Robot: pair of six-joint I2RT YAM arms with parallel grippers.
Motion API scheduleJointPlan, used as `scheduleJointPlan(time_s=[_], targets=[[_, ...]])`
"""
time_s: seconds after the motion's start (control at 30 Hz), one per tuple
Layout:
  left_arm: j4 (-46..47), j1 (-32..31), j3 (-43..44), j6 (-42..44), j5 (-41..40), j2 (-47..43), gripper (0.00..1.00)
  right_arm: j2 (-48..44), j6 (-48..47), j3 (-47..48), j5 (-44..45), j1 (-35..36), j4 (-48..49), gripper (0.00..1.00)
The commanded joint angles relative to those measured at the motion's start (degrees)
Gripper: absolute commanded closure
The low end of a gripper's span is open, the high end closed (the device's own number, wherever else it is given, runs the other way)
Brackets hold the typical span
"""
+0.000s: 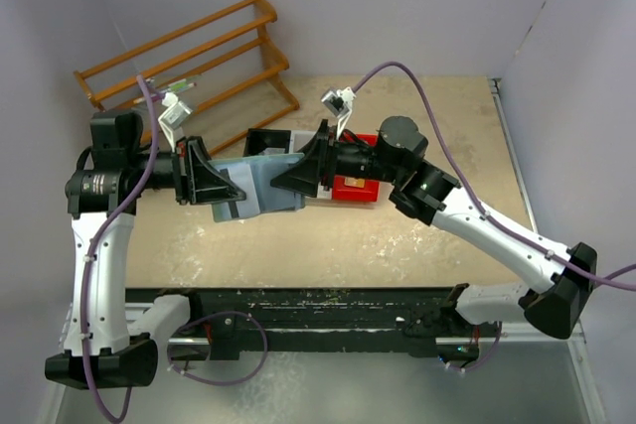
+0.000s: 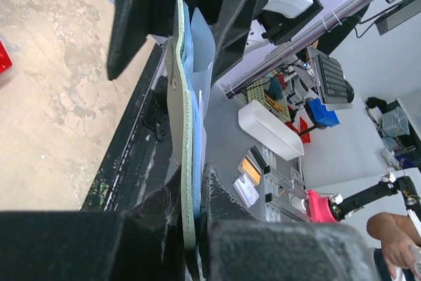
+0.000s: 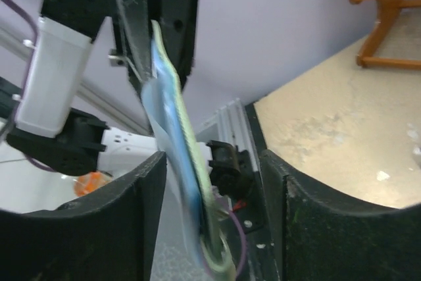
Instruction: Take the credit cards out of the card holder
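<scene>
Above the tabletop (image 1: 397, 235), between the two arms, the card holder (image 1: 260, 186) hangs spread open like a book, its paler inside facing up and its grey-green cover underneath. A card with a dark stripe can be made out in its left part; the wrist views show the holder's edge and pale blue inner leaves.

The left end effector (image 1: 224, 186) is clamped together on the holder's left edge, which seems meant to keep it off the surface and steady while the other arm works. The right end effector (image 1: 288, 178) has its fingers apart, one on each side of the right edge and not pressing it. It looks placed to close on a leaf or a card there.

Just behind the right end effector are a red bin (image 1: 356, 186) and a black bin (image 1: 266, 139), and a wooden rack (image 1: 189, 57) stands further back.
</scene>
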Motion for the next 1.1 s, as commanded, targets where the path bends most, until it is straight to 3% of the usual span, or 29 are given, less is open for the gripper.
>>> scheduleJointPlan(time_s=[0.0, 0.13, 0.2, 0.27, 0.4, 0.57, 0.73, 0.87, 0.9, 1.0, 1.03, 1.07], targets=[[-12.59, 0.27, 4.21, 14.28, -2.28, 2.74, 0.91, 0.77, 3.73, 1.71, -3.89, 0.78, 8.39, 0.46], [-26.31, 0.27, 7.80, 29.21, -6.14, 7.50, 0.87, 1.02, 3.42, 2.18, -4.46, 0.80, 6.75, 0.72], [-29.65, 0.39, 8.29, 33.24, -6.62, 8.68, 0.86, 0.59, 2.95, 2.18, -4.75, 0.80, 4.48, 0.86], [-29.94, 0.64, 8.04, 34.19, -7.13, 8.65, 0.79, 0.19, 2.73, 2.11, -6.02, 0.80, 2.77, 0.94], [-28.92, 0.88, 7.70, 33.94, -8.19, 7.42, 0.52, -0.90, 1.49, 2.41, -5.67, 0.71, 2.13, 0.99], [-29.38, 0.89, 7.37, 34.86, -7.30, 6.42, 0.46, -0.79, -0.23, 4.42, -5.60, 0.71, -0.85, 1.00], [-33.18, 0.84, 7.33, 38.37, -3.93, 6.84, 0.59, -0.90, -0.84, 4.63, -5.37, 0.62, -1.76, 1.00], [-33.14, 0.88, 6.99, 38.40, -3.39, 6.48, 0.64, -0.94, -0.75, 4.30, -5.50, 0.54, -1.48, 1.00], [-33.13, 0.87, 6.99, 38.39, -3.29, 6.57, 0.68, -0.90, -0.76, 4.11, -5.46, 0.49, -1.23, 1.00], [-33.00, 0.89, 7.10, 38.40, -4.10, 7.28, 0.96, -0.49, -1.04, 3.92, -5.08, 0.05, -1.61, 0.96], [-32.73, 0.89, 7.09, 38.11, -4.93, 7.52, 1.00, -0.32, -1.05, 3.87, -4.98, -0.17, -1.86, 0.94], [-32.20, 0.93, 7.04, 37.46, -6.41, 7.71, 1.00, -0.16, -1.09, 3.83, -4.91, -0.50, -2.02, 0.84]])
